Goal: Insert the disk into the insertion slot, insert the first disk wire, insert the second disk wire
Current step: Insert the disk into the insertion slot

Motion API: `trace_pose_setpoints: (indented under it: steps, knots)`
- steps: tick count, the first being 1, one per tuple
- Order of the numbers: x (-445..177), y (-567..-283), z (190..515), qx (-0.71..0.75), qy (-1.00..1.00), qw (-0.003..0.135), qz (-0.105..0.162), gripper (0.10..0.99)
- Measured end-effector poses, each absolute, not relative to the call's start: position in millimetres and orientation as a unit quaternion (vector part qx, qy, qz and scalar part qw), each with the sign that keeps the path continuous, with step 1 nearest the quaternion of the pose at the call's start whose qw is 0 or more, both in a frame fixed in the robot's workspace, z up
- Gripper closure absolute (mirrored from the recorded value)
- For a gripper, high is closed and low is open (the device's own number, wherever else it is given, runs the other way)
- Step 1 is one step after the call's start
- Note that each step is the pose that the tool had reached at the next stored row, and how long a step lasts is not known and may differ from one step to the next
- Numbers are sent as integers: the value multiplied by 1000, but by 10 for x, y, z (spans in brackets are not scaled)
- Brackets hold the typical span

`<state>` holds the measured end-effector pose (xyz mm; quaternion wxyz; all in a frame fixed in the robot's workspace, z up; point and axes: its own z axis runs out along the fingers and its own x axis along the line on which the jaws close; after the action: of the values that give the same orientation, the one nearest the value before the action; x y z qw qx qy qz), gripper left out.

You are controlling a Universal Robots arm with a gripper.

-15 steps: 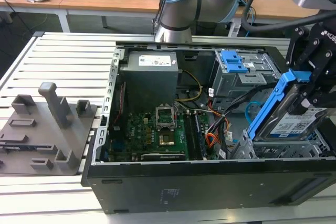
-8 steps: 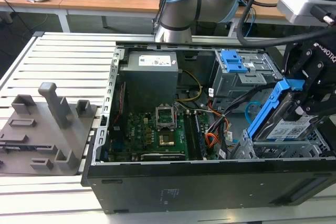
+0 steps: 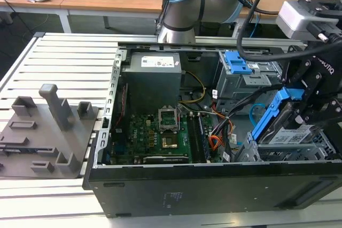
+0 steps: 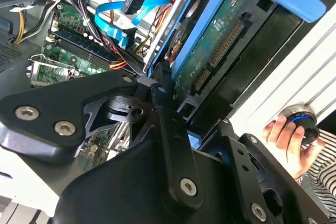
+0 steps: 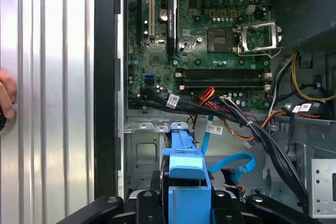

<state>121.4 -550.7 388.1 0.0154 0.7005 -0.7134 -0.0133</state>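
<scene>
gripper (image 3: 300,115) clamping on disk (image 3: 270,116) | disk hanging tilted, long axis sloping down into case (image 3: 214,185) | slot (image 3: 256,152) lying just beneath disk's lower end

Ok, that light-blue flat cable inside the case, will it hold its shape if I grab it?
Probably not: the light-blue cable lies in loose curved loops, so it is likely floppy. Thin and flat, it is probably very light. Being flat, it should bend easily across its face but resist bending edgewise.
</scene>
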Motion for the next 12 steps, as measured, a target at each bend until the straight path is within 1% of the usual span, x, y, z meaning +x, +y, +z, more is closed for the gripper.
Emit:
trace_pose_setpoints:
  steps: [5,6,8,10,11,12]
  knots:
    - [1214,-5508,3843,700,-713,15,-13,725]
    - [1214,-5508,3843,700,-713,16,-13,714]
    - [1214,-5508,3841,701,-713,15,-13,588]
    - [1214,-5508,3840,700,-713,15,-13,588]
    - [1214,-5508,3839,701,-713,15,-13,604]
    - [1214,-5508,3839,700,-713,15,-13,667]
